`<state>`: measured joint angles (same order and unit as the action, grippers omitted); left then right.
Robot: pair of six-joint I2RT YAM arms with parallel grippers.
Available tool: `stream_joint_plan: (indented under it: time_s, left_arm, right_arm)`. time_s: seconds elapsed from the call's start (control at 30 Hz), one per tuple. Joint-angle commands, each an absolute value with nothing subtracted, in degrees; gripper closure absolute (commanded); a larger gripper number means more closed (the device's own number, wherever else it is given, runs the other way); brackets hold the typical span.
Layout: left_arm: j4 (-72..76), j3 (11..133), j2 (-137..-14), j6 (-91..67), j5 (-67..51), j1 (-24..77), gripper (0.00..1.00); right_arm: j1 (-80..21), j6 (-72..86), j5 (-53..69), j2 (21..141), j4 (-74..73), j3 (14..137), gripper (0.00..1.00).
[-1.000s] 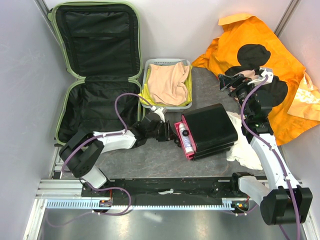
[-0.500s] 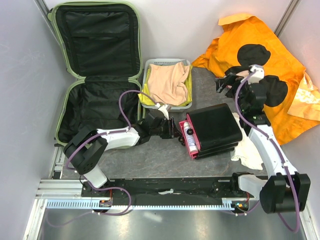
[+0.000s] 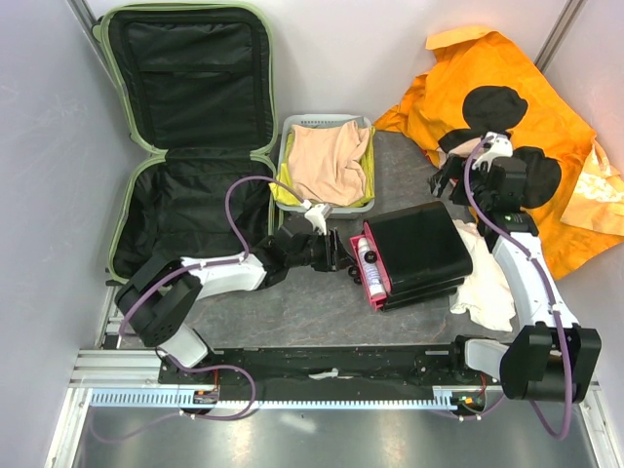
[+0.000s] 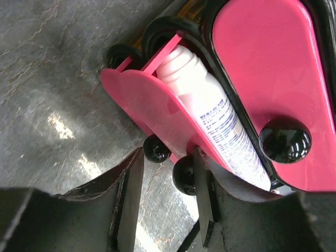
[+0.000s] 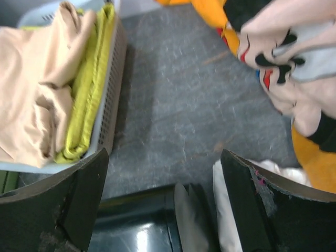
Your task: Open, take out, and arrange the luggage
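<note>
While open, luggage (image 3: 185, 107) apart from left end effector (image 3: 342, 256).

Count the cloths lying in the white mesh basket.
2: a peach cloth on top, and a yellow-green cloth under it, showing along the sides of the basket. More may lie hidden beneath.

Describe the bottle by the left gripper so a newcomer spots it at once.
From the open green suitcase, look right to the black box mid-table. In its open pink drawer lies the bottle: white with blue print, the only bottle in sight.
</note>
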<state>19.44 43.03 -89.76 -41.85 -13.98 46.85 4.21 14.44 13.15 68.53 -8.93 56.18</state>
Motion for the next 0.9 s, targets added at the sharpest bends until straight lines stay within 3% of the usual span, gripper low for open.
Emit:
stream_joint_plan:
  time_s: [0.0, 0.3, 0.53, 0.87]
  left_arm:
    - [26.36, 45.78, -93.77, -40.25, -20.12, 47.81, 0.52]
    - [28.13, 50.0, -98.61, -40.43, -22.85, 47.81, 0.56]
    - [29.88, 53.26, -102.39, -41.22, -23.82, 48.34, 0.57]
    - [28.84, 57.39, -104.51, -40.79, -22.51, 49.13, 0.58]
  right_arm:
    - [4.22, 15.38, 12.93, 67.77, -10.63, 53.27, 0.04]
    - [4.13, 18.97, 18.71, 64.69, -10.02, 43.96, 0.1]
    - [3.17, 24.78, 23.91, 60.04, -5.8, 35.43, 0.27]
    - [1.32, 26.64, 21.45, 57.75, -4.74, 32.08, 0.28]
